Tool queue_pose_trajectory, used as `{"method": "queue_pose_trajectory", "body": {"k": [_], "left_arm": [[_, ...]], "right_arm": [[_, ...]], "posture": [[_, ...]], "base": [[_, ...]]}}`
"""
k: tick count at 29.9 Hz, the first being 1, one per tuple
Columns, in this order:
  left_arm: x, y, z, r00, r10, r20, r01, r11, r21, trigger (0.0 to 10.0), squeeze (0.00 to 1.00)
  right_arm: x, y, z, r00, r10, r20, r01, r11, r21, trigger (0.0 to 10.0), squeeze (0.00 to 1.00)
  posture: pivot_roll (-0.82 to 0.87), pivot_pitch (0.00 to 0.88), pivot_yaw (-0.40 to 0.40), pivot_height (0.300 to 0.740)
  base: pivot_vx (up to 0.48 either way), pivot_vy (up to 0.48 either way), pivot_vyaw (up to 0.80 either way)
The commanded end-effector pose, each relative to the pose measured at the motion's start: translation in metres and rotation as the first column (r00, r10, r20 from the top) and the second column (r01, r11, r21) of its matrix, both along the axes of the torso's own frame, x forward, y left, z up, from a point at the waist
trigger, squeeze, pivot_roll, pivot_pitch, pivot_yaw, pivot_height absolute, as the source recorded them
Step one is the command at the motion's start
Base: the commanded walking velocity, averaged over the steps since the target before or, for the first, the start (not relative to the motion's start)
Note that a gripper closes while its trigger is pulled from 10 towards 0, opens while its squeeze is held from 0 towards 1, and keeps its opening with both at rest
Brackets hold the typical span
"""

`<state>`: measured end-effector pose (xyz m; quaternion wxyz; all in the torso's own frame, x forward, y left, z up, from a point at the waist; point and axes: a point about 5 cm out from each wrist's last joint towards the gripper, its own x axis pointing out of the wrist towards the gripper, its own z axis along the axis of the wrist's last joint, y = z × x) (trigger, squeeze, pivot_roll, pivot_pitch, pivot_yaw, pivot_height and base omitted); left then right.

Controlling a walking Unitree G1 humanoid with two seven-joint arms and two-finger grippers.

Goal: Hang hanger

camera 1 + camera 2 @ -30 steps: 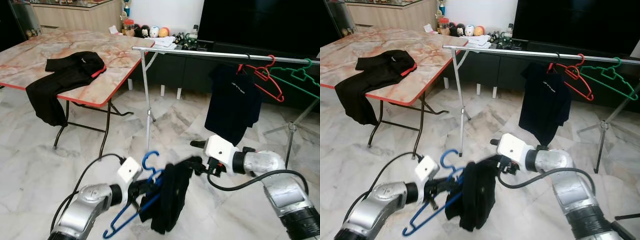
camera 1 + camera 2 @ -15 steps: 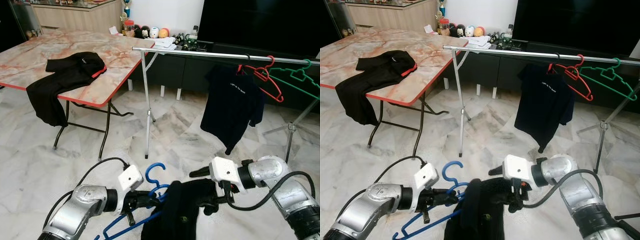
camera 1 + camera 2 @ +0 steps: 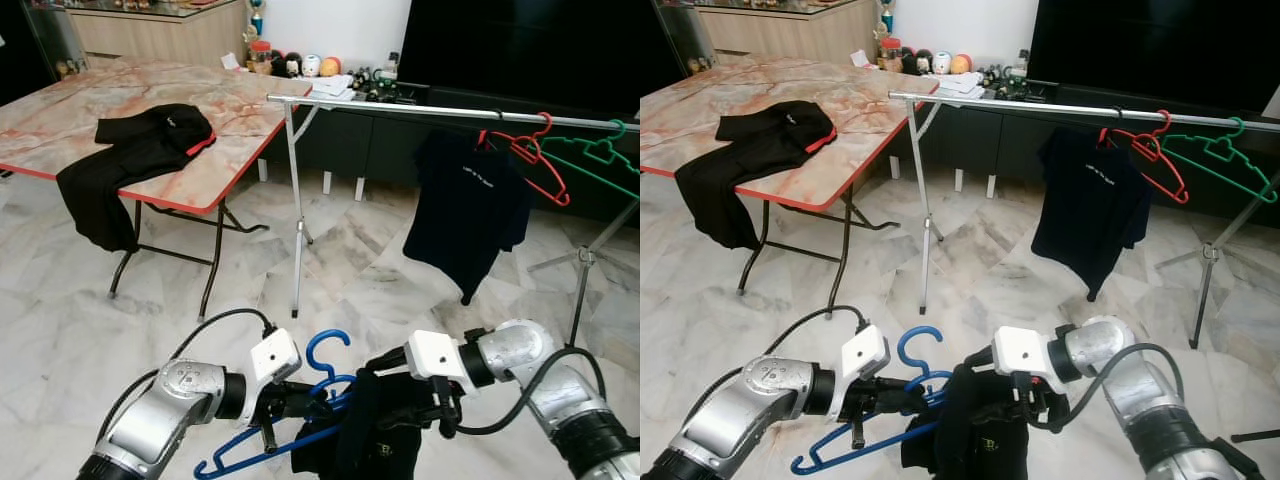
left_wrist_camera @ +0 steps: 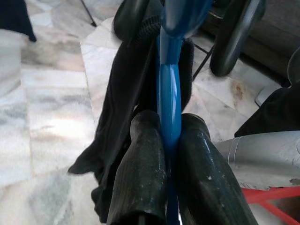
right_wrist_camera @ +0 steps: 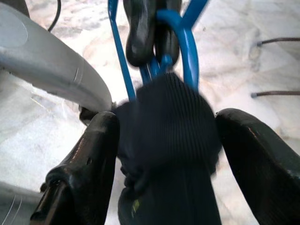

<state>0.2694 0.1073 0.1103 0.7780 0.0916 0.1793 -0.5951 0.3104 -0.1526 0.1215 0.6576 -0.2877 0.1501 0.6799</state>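
Note:
A blue plastic hanger (image 3: 325, 347) is low over the floor, and my left gripper (image 3: 290, 400) is shut on its bar. The left wrist view has the blue hanger (image 4: 168, 84) pinched between the two fingers (image 4: 145, 154). A black garment (image 3: 375, 435) is bunched over the hanger's right end and droops toward the floor. My right gripper (image 3: 445, 412) is at the garment from the right. In the right wrist view its fingers (image 5: 89, 154) stand wide apart, open, on either side of the blurred black garment (image 5: 164, 154).
A metal clothes rack (image 3: 420, 108) stands ahead with a black T-shirt (image 3: 465, 200), a red hanger (image 3: 530, 150) and a green hanger (image 3: 600, 155) at its right end. A folding marble-top table (image 3: 240, 110) at the left carries black clothes (image 3: 130, 150). Marble floor lies between.
The right gripper has moved left and down with the garment, which is still bunched on the hanger. The left gripper with the hanger shifted slightly right.

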Motion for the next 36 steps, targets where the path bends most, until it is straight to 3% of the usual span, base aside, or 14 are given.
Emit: {"method": "queue_pose_trajectory", "body": {"k": [1, 12, 13, 14, 36], "left_arm": [[0.001, -0.007, 0.012, 0.998, -0.043, 0.046, 0.043, 0.999, -0.007, 10.0, 0.00], [0.002, -0.011, 0.019, 0.994, -0.080, 0.072, 0.080, 0.997, 0.012, 10.0, 0.00], [0.002, -0.011, 0.019, 0.994, -0.079, 0.073, 0.078, 0.997, 0.013, 10.0, 0.00], [0.002, -0.011, 0.019, 0.994, -0.078, 0.074, 0.077, 0.997, 0.014, 10.0, 0.00], [0.005, -0.019, 0.032, 0.983, -0.118, 0.143, 0.117, 0.993, 0.019, 10.0, 0.00]], "right_arm": [[0.001, 0.001, 0.000, 1.000, 0.014, 0.013, -0.014, 1.000, -0.019, 10.0, 0.00], [0.004, 0.001, -0.008, 1.000, 0.010, 0.019, -0.009, 0.998, -0.062, 10.0, 0.00], [0.005, 0.000, -0.009, 1.000, -0.004, 0.023, 0.005, 0.997, -0.075, 4.5, 0.00], [0.006, -0.001, -0.009, 1.000, -0.009, 0.028, 0.011, 0.997, -0.082, 0.0, 0.00], [0.002, 0.012, -0.013, 0.999, 0.025, -0.034, -0.026, 0.999, -0.022, 0.0, 0.00]], "posture": [[0.08, 0.013, -0.027, 0.740], [0.09, 0.034, -0.037, 0.740], [0.09, 0.035, -0.037, 0.740], [0.09, 0.035, -0.037, 0.740], [0.10, 0.049, -0.034, 0.740]], "base": [[0.000, 0.000, 0.00], [0.000, 0.000, 0.00], [0.000, 0.000, 0.00], [0.000, 0.000, 0.00], [0.000, 0.000, 0.00]]}}
